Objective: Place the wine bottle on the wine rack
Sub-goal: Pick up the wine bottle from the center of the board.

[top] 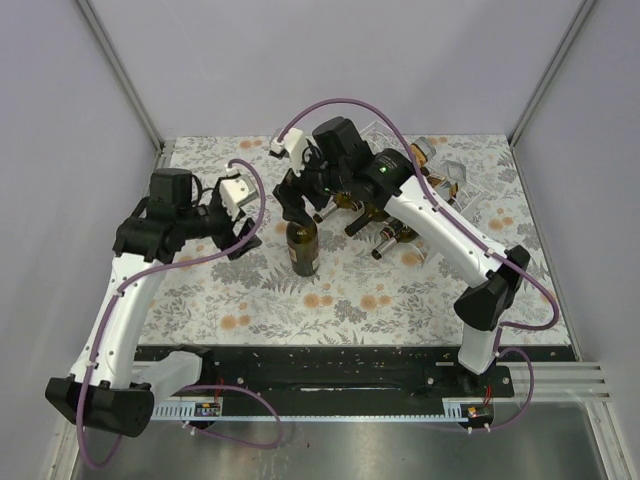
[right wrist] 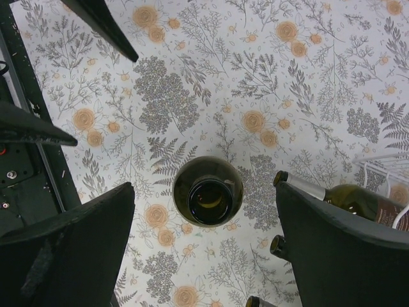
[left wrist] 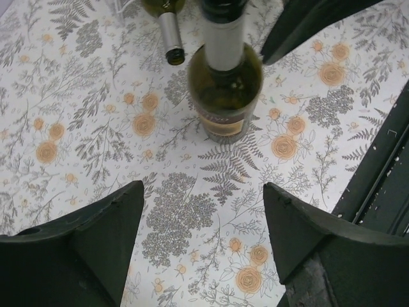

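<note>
As the left gripper (left wrist: 203,192) and right gripper (top: 298,200) hang jaws apart, one careless brush could topple the free-standing dark green glass wine bottle (top: 303,247).

white arms (top: 115,320), black joints (top: 150,236), purple cables (top: 340,100)

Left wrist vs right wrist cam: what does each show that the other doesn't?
Left wrist only: the wine bottle from the side, with its label and pale neck band. Right wrist only: the bottle's open mouth, seen straight from above. Both: that bottle standing upright on the floral tablecloth; left pincer and right pincer open.
</note>
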Robot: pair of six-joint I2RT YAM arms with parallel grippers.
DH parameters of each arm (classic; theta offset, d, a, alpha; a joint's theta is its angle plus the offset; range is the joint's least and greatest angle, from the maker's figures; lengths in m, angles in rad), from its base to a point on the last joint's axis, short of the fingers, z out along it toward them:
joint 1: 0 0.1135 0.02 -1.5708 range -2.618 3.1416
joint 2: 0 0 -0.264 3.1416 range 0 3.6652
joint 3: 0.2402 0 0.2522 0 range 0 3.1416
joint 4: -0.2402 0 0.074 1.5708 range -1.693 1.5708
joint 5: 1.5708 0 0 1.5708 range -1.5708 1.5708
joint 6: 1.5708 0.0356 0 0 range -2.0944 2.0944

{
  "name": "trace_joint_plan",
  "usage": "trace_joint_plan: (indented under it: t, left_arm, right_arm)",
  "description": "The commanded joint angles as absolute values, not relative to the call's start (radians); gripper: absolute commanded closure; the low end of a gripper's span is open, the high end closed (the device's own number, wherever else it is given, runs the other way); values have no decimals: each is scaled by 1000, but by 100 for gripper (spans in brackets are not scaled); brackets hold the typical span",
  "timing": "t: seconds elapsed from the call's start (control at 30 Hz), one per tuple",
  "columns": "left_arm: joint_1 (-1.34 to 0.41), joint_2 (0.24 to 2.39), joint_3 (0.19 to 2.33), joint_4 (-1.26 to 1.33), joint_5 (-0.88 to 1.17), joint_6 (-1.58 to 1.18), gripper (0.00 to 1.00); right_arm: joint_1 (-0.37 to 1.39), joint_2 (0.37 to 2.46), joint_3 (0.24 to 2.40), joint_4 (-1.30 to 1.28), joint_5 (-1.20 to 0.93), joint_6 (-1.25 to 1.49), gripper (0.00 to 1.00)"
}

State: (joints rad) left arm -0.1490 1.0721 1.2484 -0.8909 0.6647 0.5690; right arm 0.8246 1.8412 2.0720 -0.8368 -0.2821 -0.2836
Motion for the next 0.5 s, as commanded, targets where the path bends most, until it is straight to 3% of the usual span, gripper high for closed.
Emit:
trace_joint_plan:
  t: [0.0,0.23,0.47]
  left_arm:
    - [-265,1040,1313,-914,537,641,20]
    - [-466,1037,1391,-946,304,719,20]
    - [-684,1118,1554,-1075,56,825,20]
  right_arm:
    - [836,1767,2097,-850,-250,-262,0]
    - [819,1648,1952,-798,-87,-230,1]
    - [677,1551,1879,-790,-202,-146,0]
